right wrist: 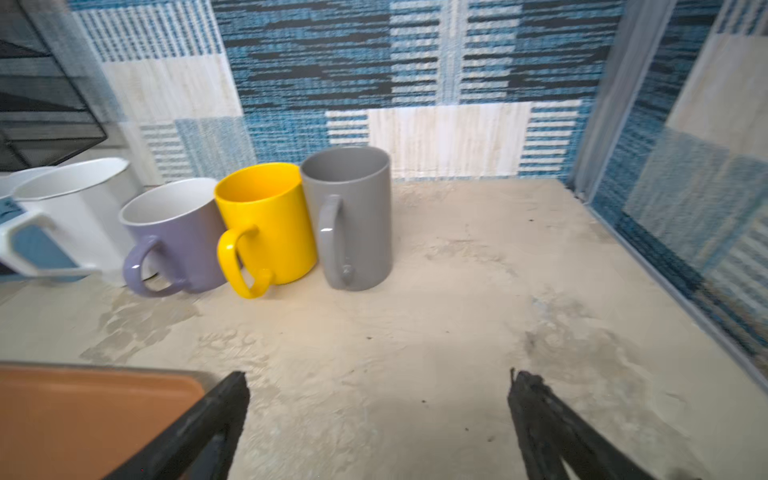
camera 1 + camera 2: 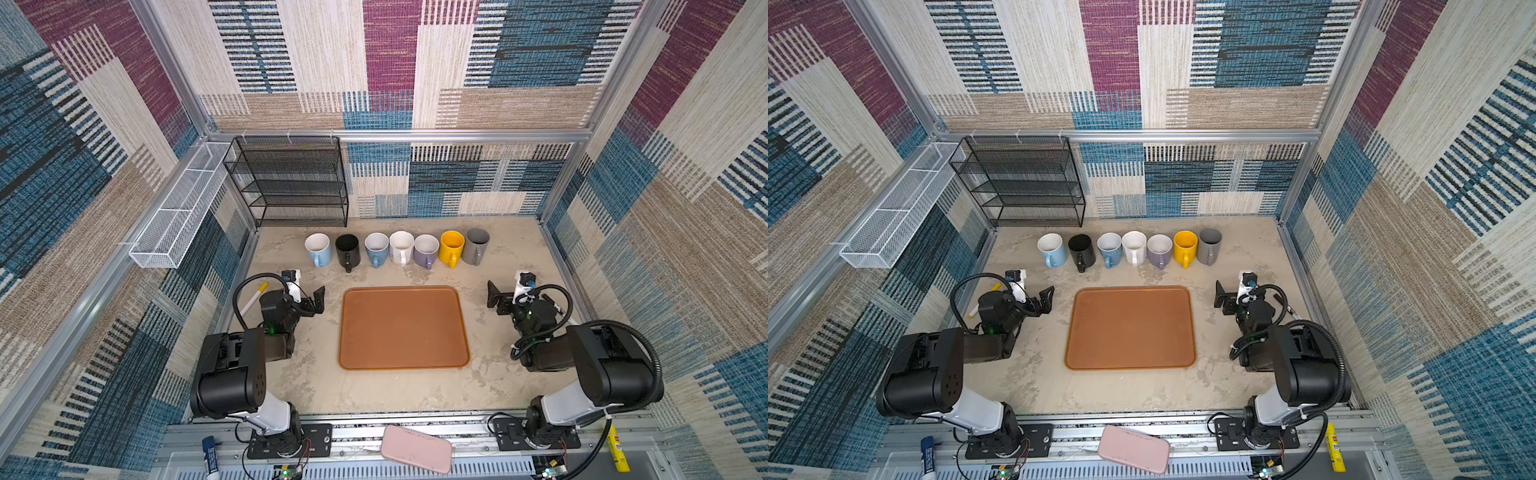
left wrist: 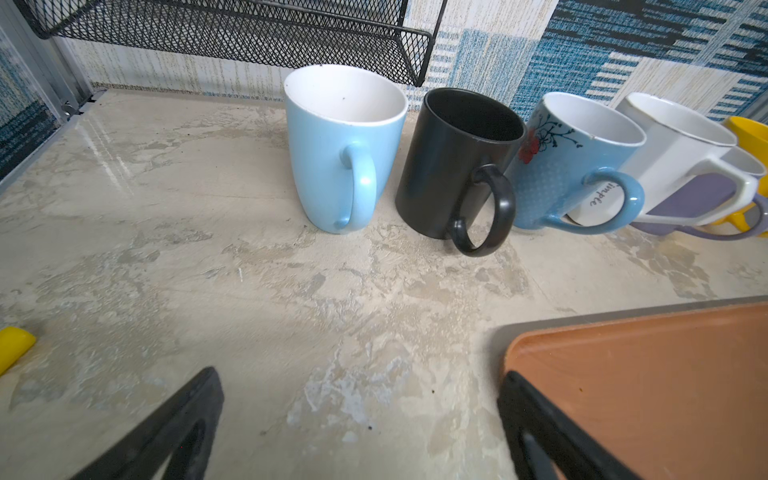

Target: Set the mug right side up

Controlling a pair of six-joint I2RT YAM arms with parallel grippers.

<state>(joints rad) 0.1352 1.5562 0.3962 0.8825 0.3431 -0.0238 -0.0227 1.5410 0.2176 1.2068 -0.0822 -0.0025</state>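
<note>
**Seven mugs standing mouth-up; both grippers spread wide, holding nothing**

A row of mugs (image 2: 401, 249) is standing along the back of the table (image 2: 316, 382), every mouth facing up and every handle pointing toward the arms. From the left of both top views they are running: light blue mug (image 2: 319, 249), black mug (image 2: 347, 248), patterned blue mug (image 2: 376, 248), white mug (image 2: 1134, 247), lilac mug (image 2: 426, 251), yellow mug (image 2: 452, 248), grey mug (image 2: 476, 247). The first three are standing slightly apart. The rest are crowding together.

The brown tray (image 2: 403, 328) is lying in front of the row, between the two grippers. The left gripper (image 2: 319, 300) is hanging just off the tray's far left corner, jaws spread fully and gripping nothing. The right gripper (image 2: 495, 298) is hanging off the far right corner, likewise spread wide with nothing in it. A black mesh rack (image 2: 286, 183) is hanging behind the row's left end.
</note>
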